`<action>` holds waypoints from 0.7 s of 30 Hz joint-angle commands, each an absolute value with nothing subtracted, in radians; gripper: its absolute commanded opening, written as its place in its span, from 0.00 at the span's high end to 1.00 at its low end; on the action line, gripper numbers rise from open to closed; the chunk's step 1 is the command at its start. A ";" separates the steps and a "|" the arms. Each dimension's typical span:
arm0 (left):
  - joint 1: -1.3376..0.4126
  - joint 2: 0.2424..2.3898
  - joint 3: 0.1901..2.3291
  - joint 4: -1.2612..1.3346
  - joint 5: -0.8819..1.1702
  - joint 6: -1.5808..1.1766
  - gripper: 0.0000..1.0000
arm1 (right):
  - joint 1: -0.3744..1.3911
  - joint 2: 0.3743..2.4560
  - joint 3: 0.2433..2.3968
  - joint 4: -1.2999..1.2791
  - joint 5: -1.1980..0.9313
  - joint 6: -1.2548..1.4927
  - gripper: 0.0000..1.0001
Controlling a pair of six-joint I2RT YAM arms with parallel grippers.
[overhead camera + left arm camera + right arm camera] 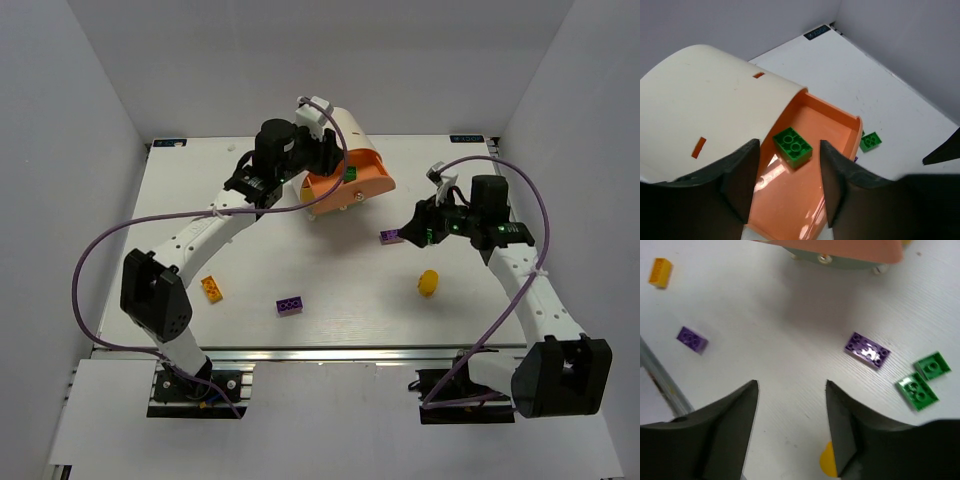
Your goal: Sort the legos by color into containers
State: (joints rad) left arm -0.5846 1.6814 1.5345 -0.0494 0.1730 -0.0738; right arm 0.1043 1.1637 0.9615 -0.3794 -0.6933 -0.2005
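The cream cabinet (347, 124) lies at the back with its peach-orange drawer (372, 190) pulled open. One green lego (792, 146) lies inside the drawer (790, 200). My left gripper (790, 165) is open and empty just above it, also seen from the top (328, 158). My right gripper (791, 385) is open and empty over bare table. A purple lego (867, 350) and two green legos (932, 365) (917, 391) lie ahead to its right. A yellow lego (428, 282), a second purple lego (290, 305) and an orange lego (212, 288) lie on the table.
White walls close in the table on the left, back and right. A metal rail (330, 352) runs along the near edge. The cabinet body (705, 100) fills the left of the left wrist view. A grey-green drawer front with a knob (825, 259) shows under the orange one.
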 commanded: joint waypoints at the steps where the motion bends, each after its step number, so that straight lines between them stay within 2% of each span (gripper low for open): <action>1: -0.586 1.637 1.577 -0.075 0.115 -0.092 0.48 | 0.077 1.196 1.012 -0.390 -0.579 -0.160 0.39; 2: -0.586 1.620 1.574 -0.089 0.100 -0.107 0.64 | 0.075 1.238 1.019 -0.400 -0.543 -0.164 0.45; 3: -0.577 1.571 1.556 -0.116 0.089 -0.130 0.72 | 0.072 1.264 1.031 -0.413 -0.478 -0.172 0.57; 5: -0.565 1.510 1.511 -0.143 0.090 -0.192 0.80 | 0.058 1.349 1.077 -0.460 -0.442 -0.230 0.60; 6: -0.565 1.432 1.447 -0.162 0.081 -0.228 0.79 | 0.057 1.379 1.094 -0.474 -0.405 -0.248 0.59; 8: -0.565 1.344 1.364 -0.176 0.048 -0.256 0.63 | 0.052 1.451 1.132 -0.483 -0.373 -0.281 0.51; 9: -0.565 1.300 1.279 -0.187 0.037 -0.294 0.41 | 0.052 1.478 1.146 -0.495 -0.335 -0.323 0.37; 12: -0.565 1.131 1.159 -0.230 -0.024 -0.343 0.27 | 0.051 1.572 1.207 -0.523 -0.284 -0.392 0.23; 17: -0.565 0.896 0.928 -0.290 -0.100 -0.465 0.26 | 0.043 1.705 1.279 -0.545 -0.244 -0.486 0.18; 21: -0.565 0.793 0.819 -0.317 -0.127 -0.557 0.26 | 0.031 1.770 1.345 -0.604 -0.335 -0.647 0.17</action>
